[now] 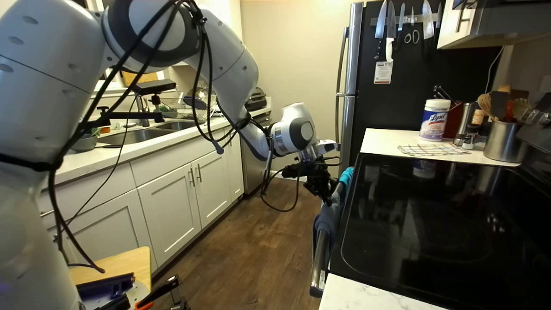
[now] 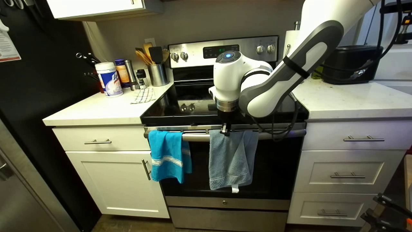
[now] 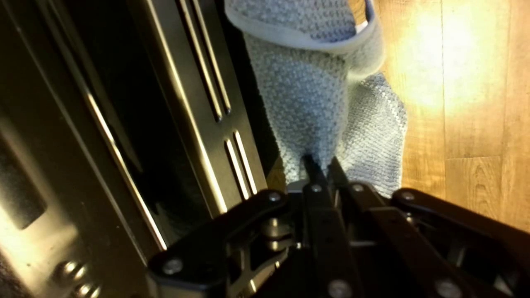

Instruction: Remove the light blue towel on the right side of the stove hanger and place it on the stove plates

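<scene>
At stove hanger [image 2: 195, 138], claw [image 3: 326, 165] looks nearly pressed together, apparently pinching thin fold of light blue towel [image 3: 296, 99]. Rest of cloth drapes over hanger, hanging before oven door [image 2: 273, 167]. Grip seems small: best pull slowly, straight up, until trailing flap clears hanger; sideways drag could bunch cloth or snag it. Farther along hanger, turquoise towel [image 2: 165, 154]: likely better left untouched. Beyond, stove plates [image 1: 413, 241]: carry cloth well over glass, lower till hanging end touches, then release.

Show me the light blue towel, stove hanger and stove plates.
Light blue towel [image 2: 229, 161]: in an exterior view, hanging front.
Stove hanger [image 2: 195, 137]: in an exterior view, uncovered bar section.
Stove plates [image 1: 415, 228]: in an exterior view, black glass surface.
</scene>
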Motion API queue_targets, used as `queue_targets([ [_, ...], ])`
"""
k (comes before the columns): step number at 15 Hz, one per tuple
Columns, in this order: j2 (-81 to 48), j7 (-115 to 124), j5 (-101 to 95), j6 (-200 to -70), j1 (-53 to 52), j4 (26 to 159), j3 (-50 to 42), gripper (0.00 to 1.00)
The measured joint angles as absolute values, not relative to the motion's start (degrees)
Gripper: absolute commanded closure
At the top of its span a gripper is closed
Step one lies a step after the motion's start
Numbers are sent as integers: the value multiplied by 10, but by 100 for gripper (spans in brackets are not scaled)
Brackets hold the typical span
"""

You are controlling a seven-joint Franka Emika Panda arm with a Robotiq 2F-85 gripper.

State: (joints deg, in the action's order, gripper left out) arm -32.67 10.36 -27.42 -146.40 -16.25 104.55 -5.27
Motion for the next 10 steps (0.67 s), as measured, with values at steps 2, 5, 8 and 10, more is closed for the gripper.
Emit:
queue_targets([
  [2,-327,104,-274,-1464,-163,1045,-53,99],
  [5,-326,104,-274,-1473,-162,1046,-54,99],
  [8,-323,104,-273,-1497,-158,1047,-56,99],
  [10,-315,104,-271,-1514,-152,1051,-55,99],
])
